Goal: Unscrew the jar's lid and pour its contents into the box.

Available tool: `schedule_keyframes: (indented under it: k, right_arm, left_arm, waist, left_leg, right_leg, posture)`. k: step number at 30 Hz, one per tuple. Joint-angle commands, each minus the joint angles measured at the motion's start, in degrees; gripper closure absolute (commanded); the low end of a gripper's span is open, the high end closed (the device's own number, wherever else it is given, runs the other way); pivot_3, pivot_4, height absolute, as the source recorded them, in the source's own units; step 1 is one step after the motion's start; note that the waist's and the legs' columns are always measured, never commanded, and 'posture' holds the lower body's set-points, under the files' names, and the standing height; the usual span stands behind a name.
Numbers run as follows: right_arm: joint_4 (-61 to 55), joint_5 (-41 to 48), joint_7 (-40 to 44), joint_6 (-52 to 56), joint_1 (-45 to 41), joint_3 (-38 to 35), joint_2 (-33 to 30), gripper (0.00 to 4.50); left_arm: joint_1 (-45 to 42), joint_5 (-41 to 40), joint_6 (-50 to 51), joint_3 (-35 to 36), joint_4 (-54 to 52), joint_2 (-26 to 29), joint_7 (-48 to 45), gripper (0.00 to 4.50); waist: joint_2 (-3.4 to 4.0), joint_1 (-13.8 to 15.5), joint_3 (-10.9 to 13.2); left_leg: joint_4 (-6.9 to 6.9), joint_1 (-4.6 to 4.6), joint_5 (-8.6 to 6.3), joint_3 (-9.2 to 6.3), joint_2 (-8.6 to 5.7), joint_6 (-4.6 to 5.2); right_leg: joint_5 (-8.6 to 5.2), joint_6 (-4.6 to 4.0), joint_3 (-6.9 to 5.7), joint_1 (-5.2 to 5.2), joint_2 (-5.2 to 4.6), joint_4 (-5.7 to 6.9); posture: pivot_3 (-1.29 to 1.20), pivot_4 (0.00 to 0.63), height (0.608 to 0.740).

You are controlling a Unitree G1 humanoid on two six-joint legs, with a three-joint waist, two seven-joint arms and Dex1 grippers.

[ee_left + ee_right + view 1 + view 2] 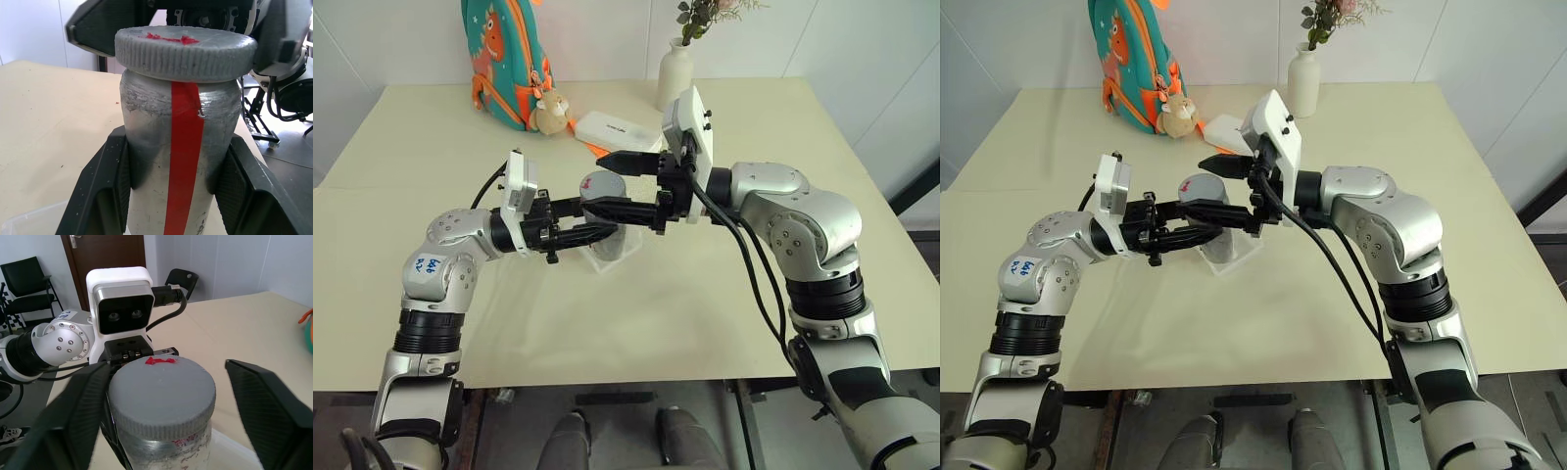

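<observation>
Indoors, beige counter (724, 323) sitting w/ white walls behind, left end effector (592, 232) clamping jar (176, 186), right end effector (166, 396) straddling lid (161, 394), one finger touching, other apart.

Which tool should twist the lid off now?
Right. The left tool is clamped on the jar body, holding it, while the right tool straddles the lid, one finger already touching it.

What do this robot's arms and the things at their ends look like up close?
Both arms are silver metal segments joined by black ribbed rings. Each ends in a tool of two black wedge-shaped fingers: the left tool and the right tool. A white box-shaped camera sits on each wrist, black cables trail along the right arm, and a handwritten white sticker marks the left arm.
</observation>
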Motion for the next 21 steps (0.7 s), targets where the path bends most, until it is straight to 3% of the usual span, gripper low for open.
schedule_keyframes:
  k: [1, 5, 12, 15, 21]
  right_arm:
    - [-2.0, 0.3, 0.2, -0.4, -0.8, -0.1, 0.4, 1.91]
    - [-0.9, 4.0, -2.7, 2.3, -2.2, -3.9, 3.0, 1.94]
    - [1.7, 21.9, -14.3, 13.7, -6.2, -18.3, 10.5, 1.94]
    - [-0.9, 20.8, -15.1, 12.3, -4.8, -17.9, 8.4, 1.94]
    - [-6.9, 7.0, -16.9, 1.5, 8.6, -18.2, -3.9, 1.94]
  left_arm:
    - [-1.0, -0.4, -1.0, 0.5, -1.7, -0.1, -0.3, 2.61]
    - [-0.9, -0.4, -0.9, 0.6, -1.8, 0.0, -0.2, 2.61]
    - [-0.1, -0.1, -1.1, 0.4, -2.3, 0.5, -0.3, 2.61]
    - [0.3, -0.2, -1.0, 0.4, -2.6, 0.6, -0.2, 2.61]
    - [1.4, -0.4, -0.9, 1.8, -3.1, 1.9, 0.6, 2.61]
  waist:
    - [0.00, 0.0, 0.0]
    - [0.00, 0.0, 0.0]
    - [0.12, 0.0, 0.1]
    - [0.12, 0.1, 0.1]
    - [0.11, 0.4, 0.1]
  left_leg:
    - [0.00, 0.00, 0.00, 0.00, 0.00, 0.00]
    - [0.01, 0.00, 0.00, 0.00, 0.00, 0.00]
    - [-0.04, 0.00, 0.01, -0.05, 0.03, -0.02]
    - [-0.09, 0.00, 0.01, -0.04, 0.01, -0.01]
    - [-0.05, -0.15, -0.01, -0.04, -0.10, 0.02]
  right_leg:
    - [0.00, 0.00, 0.00, 0.00, 0.00, 0.00]
    - [0.00, 0.00, 0.00, 0.00, 0.00, 0.01]
    - [0.00, 0.00, -0.03, -0.02, 0.01, 0.06]
    - [0.00, 0.00, -0.03, -0.01, -0.01, -0.01]
    - [0.00, 0.00, -0.05, -0.02, -0.10, -0.16]
  posture:
    - [0.00, 0.150, 0.740]
    - [0.00, 0.150, 0.740]
    - [0.00, 0.150, 0.740]
    - [0.00, 0.150, 0.740]
    - [0.00, 0.150, 0.740]
